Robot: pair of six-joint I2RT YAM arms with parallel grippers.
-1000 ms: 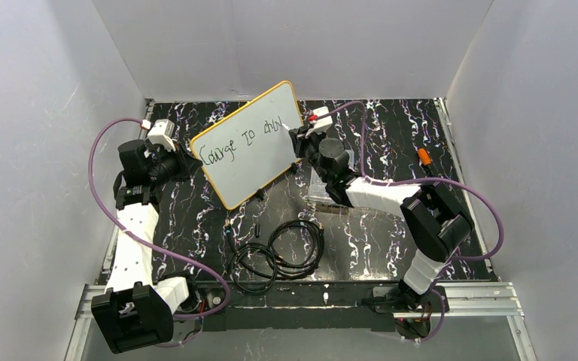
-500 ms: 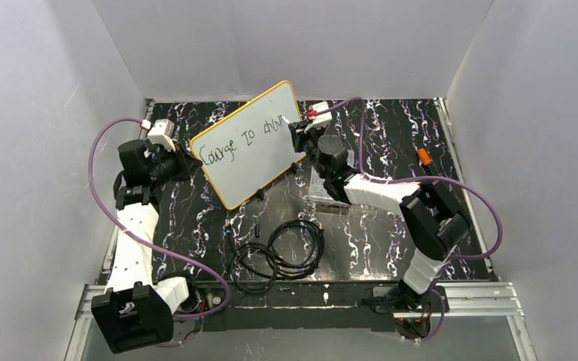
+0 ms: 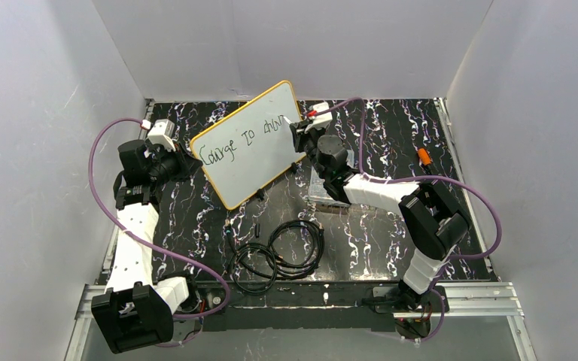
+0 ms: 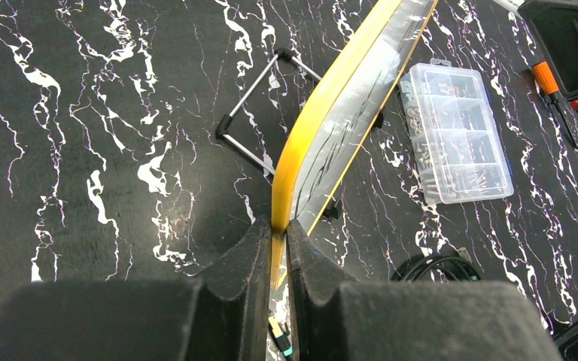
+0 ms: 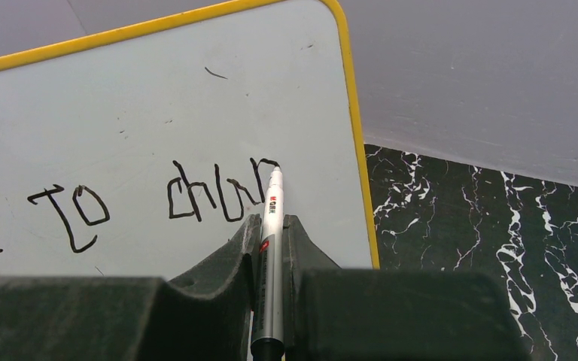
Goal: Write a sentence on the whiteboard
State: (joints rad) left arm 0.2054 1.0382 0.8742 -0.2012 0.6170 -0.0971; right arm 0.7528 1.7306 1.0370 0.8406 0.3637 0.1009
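The whiteboard [image 3: 260,162], white with a yellow rim, stands tilted up at the back middle of the table. My left gripper [image 3: 187,163] is shut on its left rim; the left wrist view shows the yellow edge [image 4: 323,113] pinched between both fingers of that gripper [image 4: 278,223]. My right gripper [image 5: 271,219] is shut on a silver-white marker [image 5: 269,263]. The marker's tip touches the board's upper right, at the end of the sentence [image 5: 188,197]. The lettering reads roughly "Courage to chan" [image 3: 241,140] in one line. From above, my right gripper [image 3: 298,138] sits at the board's right edge.
A clear compartmented parts box [image 4: 455,135] lies right of the board, partly under my right arm [image 3: 369,192]. Black coiled cables [image 3: 278,252] lie near the front. An orange-handled screwdriver [image 3: 424,156] rests at the right. The board's wire stand [image 4: 248,124] sits behind it.
My right gripper has crept slightly toward the back with the marker, adding a short stroke to the last letter. The left arm and the board have not moved.
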